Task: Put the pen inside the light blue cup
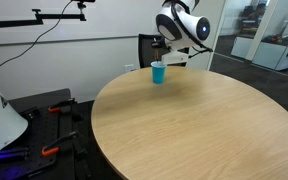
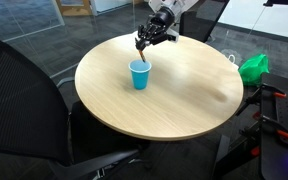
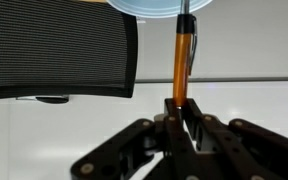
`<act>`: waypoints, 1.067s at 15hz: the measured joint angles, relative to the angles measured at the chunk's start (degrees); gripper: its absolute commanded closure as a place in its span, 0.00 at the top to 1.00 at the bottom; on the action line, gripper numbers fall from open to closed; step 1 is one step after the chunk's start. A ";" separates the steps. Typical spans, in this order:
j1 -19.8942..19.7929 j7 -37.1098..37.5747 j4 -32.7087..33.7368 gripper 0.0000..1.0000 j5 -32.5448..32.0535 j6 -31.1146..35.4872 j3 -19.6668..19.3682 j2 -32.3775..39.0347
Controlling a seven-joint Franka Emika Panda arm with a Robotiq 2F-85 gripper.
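The light blue cup (image 1: pixel 159 73) stands upright on the round wooden table (image 1: pixel 194 125), near its far edge; it also shows in an exterior view (image 2: pixel 139 74) and, only as its rim, at the top of the wrist view (image 3: pixel 159 5). My gripper (image 2: pixel 144 43) hangs just above and behind the cup. It is shut on the pen (image 3: pixel 182 62), an orange stick with a dark clip that points from the fingertips (image 3: pixel 181 108) towards the cup's rim. In an exterior view the gripper (image 1: pixel 165 55) sits right over the cup; the pen shows there as an orange stick.
A black mesh office chair (image 3: pixel 54 55) stands behind the table; another dark chair (image 2: pixel 24 100) is at the near side. A green object (image 2: pixel 252 68) lies off the table's edge. Black equipment sits on a black stand beside the table.
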 measured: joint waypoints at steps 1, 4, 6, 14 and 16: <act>0.15 0.00 0.70 0.04 -0.11 -0.02 0.00 0.67; 0.32 0.00 2.52 0.04 -0.55 -0.03 0.00 2.66; 0.30 0.00 3.51 0.04 -0.80 -0.03 -0.03 3.89; 0.22 0.01 6.80 0.04 -1.85 0.05 -0.15 7.92; 0.14 0.06 7.55 0.04 -1.86 0.11 -0.21 8.76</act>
